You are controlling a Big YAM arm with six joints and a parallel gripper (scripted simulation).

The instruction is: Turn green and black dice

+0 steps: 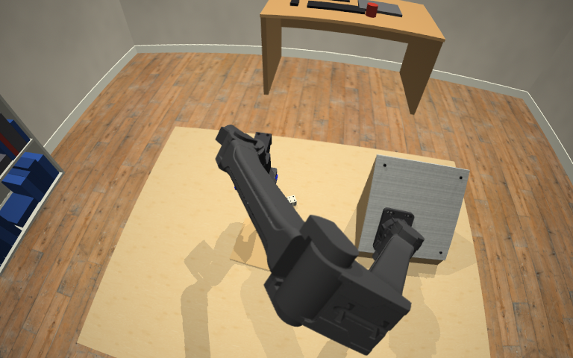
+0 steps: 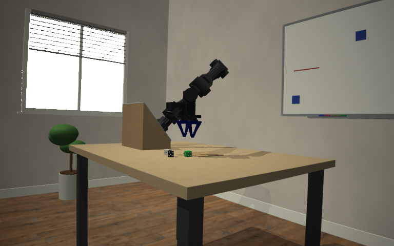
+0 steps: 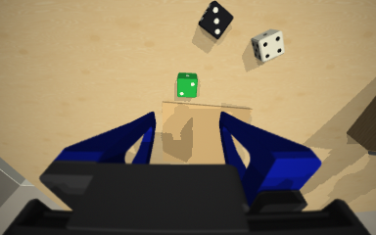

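Observation:
In the wrist view the green die [image 3: 187, 85] lies on the table just off the edge of the thin tan mat [image 3: 196, 137], showing two pips to the camera. The black die [image 3: 215, 20] shows three pips and the white die [image 3: 267, 45] shows four; both lie on bare table beyond the green die. My gripper [image 3: 187, 117] hangs well above the mat, with its blue fingers partly apart and nothing between them. In the exterior view the gripper [image 2: 189, 135] is high over the green die [image 2: 188, 154], the black die [image 2: 171, 154] and the white die [image 2: 166, 151].
A wedge-shaped wooden base [image 2: 143, 127] holding the arm stands at the table's back, close behind the dice. In the top view the arm [image 1: 270, 211] covers the green and black dice; only the white die [image 1: 292, 200] and a corner of the mat [image 1: 249, 248] show.

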